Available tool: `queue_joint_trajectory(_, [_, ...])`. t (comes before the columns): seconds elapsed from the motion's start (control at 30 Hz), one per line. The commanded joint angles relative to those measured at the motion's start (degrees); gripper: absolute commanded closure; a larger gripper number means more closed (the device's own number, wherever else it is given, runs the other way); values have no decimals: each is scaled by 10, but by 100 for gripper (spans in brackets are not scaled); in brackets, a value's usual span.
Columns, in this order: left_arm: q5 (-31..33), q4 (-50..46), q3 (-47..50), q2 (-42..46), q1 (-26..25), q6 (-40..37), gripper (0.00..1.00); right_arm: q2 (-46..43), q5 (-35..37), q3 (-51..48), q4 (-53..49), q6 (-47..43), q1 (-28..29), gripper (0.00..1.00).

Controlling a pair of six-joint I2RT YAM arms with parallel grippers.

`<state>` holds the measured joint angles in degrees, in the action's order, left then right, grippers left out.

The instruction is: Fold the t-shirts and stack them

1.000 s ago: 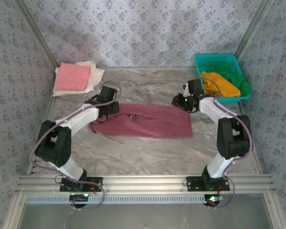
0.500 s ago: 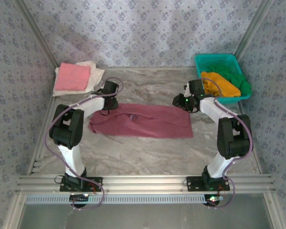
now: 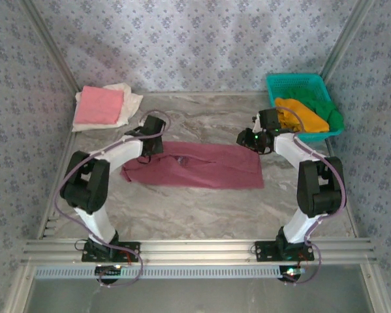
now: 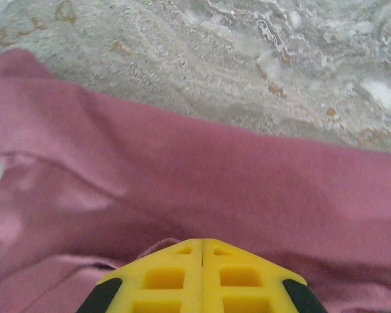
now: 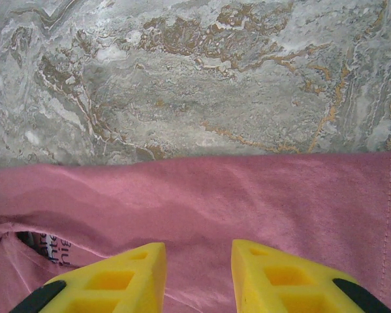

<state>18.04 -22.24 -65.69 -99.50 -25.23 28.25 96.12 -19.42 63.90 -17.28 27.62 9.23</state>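
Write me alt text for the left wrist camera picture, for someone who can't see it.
The yellow left gripper is shut at the bottom centre, empty above the maroon t-shirt, which spreads across most of the picture. The grey marbled table shows beyond the shirt's far edge.

Your maroon t-shirt (image 3: 195,166) is soft, matt knit cloth, lightly creased, with a stitched seam showing in the right wrist view. Your desk (image 3: 215,208) looks like smooth marble-patterned stone, grey with brown veins and a faint sheen. Your left hand (image 4: 202,241) and right hand (image 5: 198,251) have matt yellow moulded plastic fingers. The basket (image 3: 299,81) is teal plastic mesh. The orange t-shirt (image 3: 303,116), green t-shirt (image 3: 335,119), pink t-shirt (image 3: 98,105) and cream t-shirt (image 3: 131,98) are all matt cloth. The front rail (image 3: 195,248) is dull silver metal.
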Motion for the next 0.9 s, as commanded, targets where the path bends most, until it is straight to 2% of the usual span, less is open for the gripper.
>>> queue_joint_trajectory(0.0, [52,-6,33,52,-18,48,100,-4,-11,-2,3,-9,-3,65])
queue_joint_trajectory(0.2, [95,26,117,98,-62,124,100,3,-17,1,8,-9,-3,63])
queue_joint_trajectory(0.37, [143,36,167,119,-128,210,65,10,-20,1,10,-9,-3,62])
queue_joint_trajectory(0.5, [148,35,161,133,-167,200,62,16,-23,5,11,-8,-2,61])
queue_joint_trajectory(0.63, [145,32,135,173,-157,142,66,22,-27,14,10,-10,2,61])
queue_joint_trajectory(0.7, [110,43,130,190,-131,109,53,24,-28,18,8,-10,5,61])
queue_joint_trajectory(0.8, [28,11,109,181,-64,120,46,22,-29,19,10,-8,8,61])
queue_joint_trajectory(0.87, [32,11,115,178,-57,117,45,21,-28,18,10,-9,9,61])
